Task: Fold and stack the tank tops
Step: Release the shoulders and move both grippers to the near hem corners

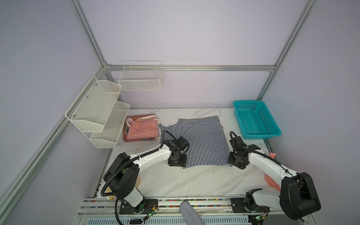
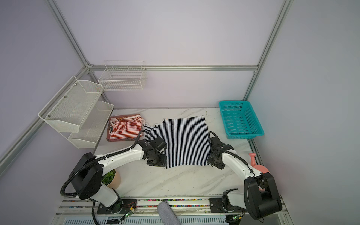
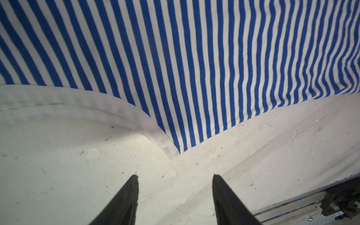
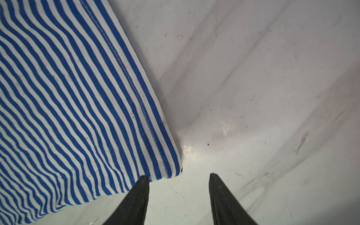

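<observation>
While left gripper (image 3: 174,176) and right gripper (image 4: 178,175) hang open and empty, navy top (image 1: 194,140) has a near corner just ahead of each.

On table (image 1: 185,181) centre: spread tank top (image 1: 196,140), flat. Just left of it: folded tank top (image 1: 143,129) on another folded garment (image 1: 139,139). Back right: plastic basket (image 1: 262,135). Two-tier mesh shelf (image 1: 97,113) on left wall, wire basket (image 1: 140,81) on back wall. Left gripper (image 3: 174,176) at near left corner of spread tank top, right gripper (image 4: 178,175) at near right corner. Potted plant (image 2: 109,178) front left; watering can (image 2: 257,165) at right edge.
</observation>
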Tool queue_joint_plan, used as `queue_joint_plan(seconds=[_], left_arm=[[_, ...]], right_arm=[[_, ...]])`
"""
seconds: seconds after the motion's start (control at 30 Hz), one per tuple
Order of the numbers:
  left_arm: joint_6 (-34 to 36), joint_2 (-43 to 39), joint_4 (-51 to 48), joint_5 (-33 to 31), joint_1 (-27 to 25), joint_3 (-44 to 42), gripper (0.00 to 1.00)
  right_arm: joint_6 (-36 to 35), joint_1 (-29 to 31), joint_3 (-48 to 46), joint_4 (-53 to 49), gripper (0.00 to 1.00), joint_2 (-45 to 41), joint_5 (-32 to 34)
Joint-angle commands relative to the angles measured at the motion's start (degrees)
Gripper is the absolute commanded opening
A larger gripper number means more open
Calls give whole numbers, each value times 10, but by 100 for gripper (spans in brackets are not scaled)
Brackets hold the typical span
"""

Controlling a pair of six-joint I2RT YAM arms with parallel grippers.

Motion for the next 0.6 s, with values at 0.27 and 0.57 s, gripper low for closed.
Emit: queue_joint_plan(seconds=[0.27, 0.57], left_arm=[[-21, 39, 6, -2, -5, -14, 60], [-32, 66, 25, 8, -7, -16, 59]], right_arm=[[14, -2, -22, 38, 54, 25, -11], [13, -2, -32, 58, 53, 43, -12]])
